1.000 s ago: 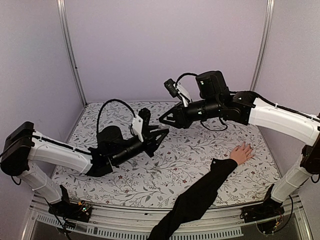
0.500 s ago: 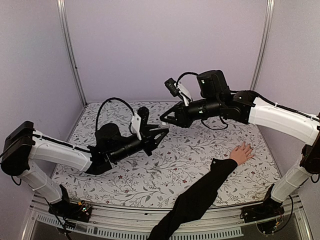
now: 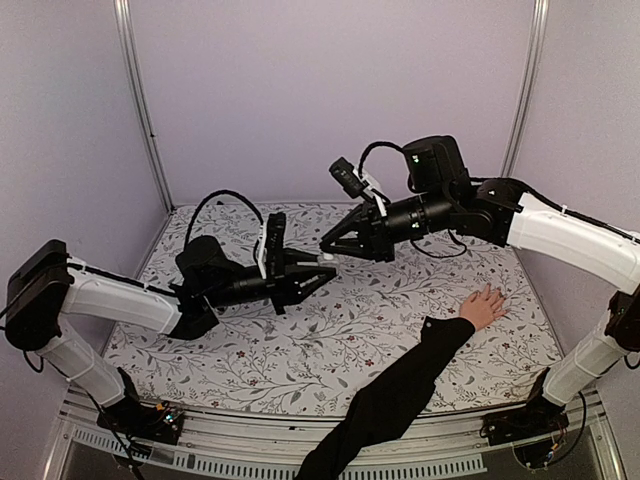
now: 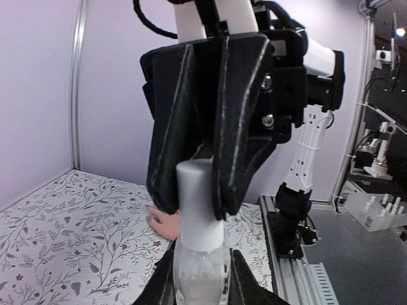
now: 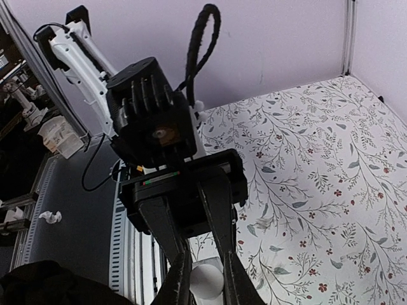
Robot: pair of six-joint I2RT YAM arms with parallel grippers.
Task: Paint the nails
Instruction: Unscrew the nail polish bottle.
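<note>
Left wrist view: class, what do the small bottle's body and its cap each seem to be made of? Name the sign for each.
Bottle body: pale, translucent and glossy, with small glints. It could be glass or clear plastic; the look leaves that open.
Cap: an opaque white, smooth cylinder with a dull finish, probably moulded plastic.

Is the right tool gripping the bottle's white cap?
Yes, the right tool pinches the white cap atop the bottle from both sides.

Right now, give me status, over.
Left pincer shut on bottle, midair. Right pincer shut on its white cap. Hand flat on table, apart from both. Nothing between.
</note>
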